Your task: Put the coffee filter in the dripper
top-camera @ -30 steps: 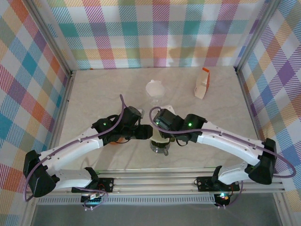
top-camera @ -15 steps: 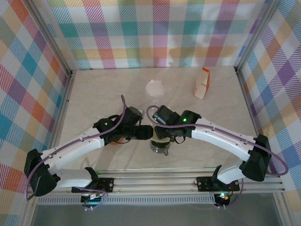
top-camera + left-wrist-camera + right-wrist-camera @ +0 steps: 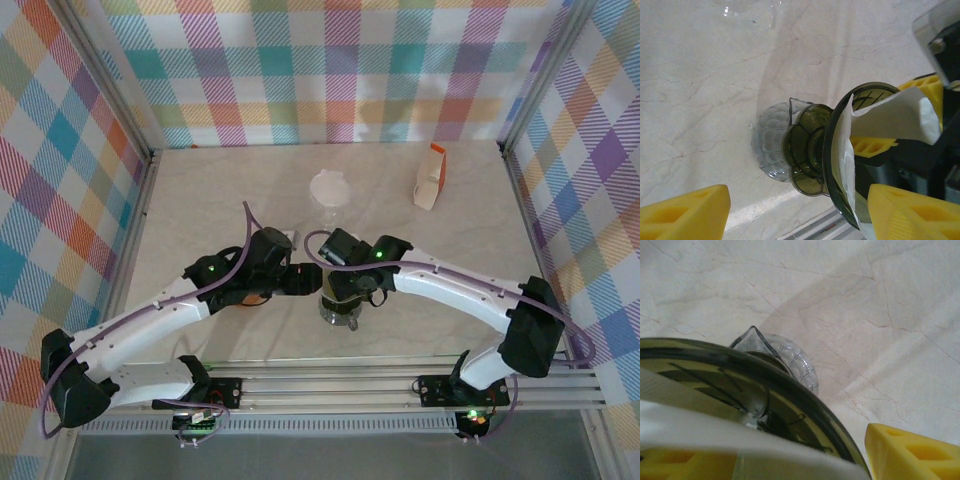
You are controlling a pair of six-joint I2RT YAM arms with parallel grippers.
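Left gripper (image 3: pixel 797 200) and right gripper (image 3: pixel 785 452) jaws wide, gripping nothing; coffee filter (image 3: pixel 890 117) only half in dripper (image 3: pixel 812 150), flap poking past rim, so may spring out or snag a finger on withdrawal, tipping dripper off carafe (image 3: pixel 770 145).

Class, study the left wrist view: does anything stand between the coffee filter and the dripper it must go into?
Nothing visible does. The coffee filter already reaches into the mouth of the dripper, partly opened out.
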